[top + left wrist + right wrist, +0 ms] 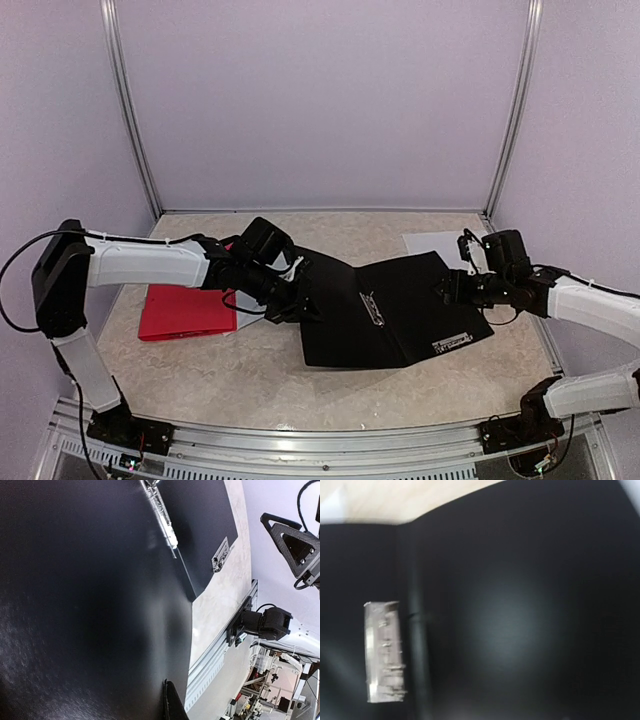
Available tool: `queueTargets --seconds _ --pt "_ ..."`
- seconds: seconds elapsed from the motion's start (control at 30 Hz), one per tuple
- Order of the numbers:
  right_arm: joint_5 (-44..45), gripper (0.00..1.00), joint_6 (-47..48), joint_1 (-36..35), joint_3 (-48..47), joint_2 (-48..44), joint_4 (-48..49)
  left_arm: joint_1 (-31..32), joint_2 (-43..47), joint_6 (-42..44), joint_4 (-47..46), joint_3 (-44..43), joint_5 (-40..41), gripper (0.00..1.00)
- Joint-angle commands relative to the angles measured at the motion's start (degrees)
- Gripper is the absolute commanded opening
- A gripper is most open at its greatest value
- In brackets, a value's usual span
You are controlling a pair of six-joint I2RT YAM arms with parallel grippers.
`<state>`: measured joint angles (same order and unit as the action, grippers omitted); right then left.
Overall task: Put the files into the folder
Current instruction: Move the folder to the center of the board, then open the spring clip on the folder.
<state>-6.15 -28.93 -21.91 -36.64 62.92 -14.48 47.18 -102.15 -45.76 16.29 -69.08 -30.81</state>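
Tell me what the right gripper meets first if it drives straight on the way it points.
The open black folder: the right gripper points at its inner face, which fills the wrist view. Nothing shows between them, though depth is unclear.

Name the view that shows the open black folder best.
Top external: the whole black folder lies open. Left wrist shows one cover close up plus the metal clip; right wrist shows its inner face, spine and clip, but blurred.
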Motion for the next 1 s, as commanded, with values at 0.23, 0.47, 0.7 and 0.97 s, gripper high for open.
queueTargets --seconds 0.23,0.47,0.7,0.97 --pt "11.2 0.72 -6.6 -28.4 -12.3 29.9 14.3 3.2 13.3 -5.3 7.1 15.9 7.7 0.07" --pt "11.4 0.70 -9.6 -33.0 -14.6 35.6 18.6 4.1 15.5 -5.7 8.7 19.1 9.0 0.14" --pt "13.8 0.65 -13.4 -35.8 -11.6 34.2 17.6 4.2 16.0 -5.9 8.4 20.3 9.6 0.14" --pt "12.9 0.57 -16.5 -36.7 -6.9 33.6 20.8 4.4 16.1 -5.2 9.1 20.3 10.1 0.15"
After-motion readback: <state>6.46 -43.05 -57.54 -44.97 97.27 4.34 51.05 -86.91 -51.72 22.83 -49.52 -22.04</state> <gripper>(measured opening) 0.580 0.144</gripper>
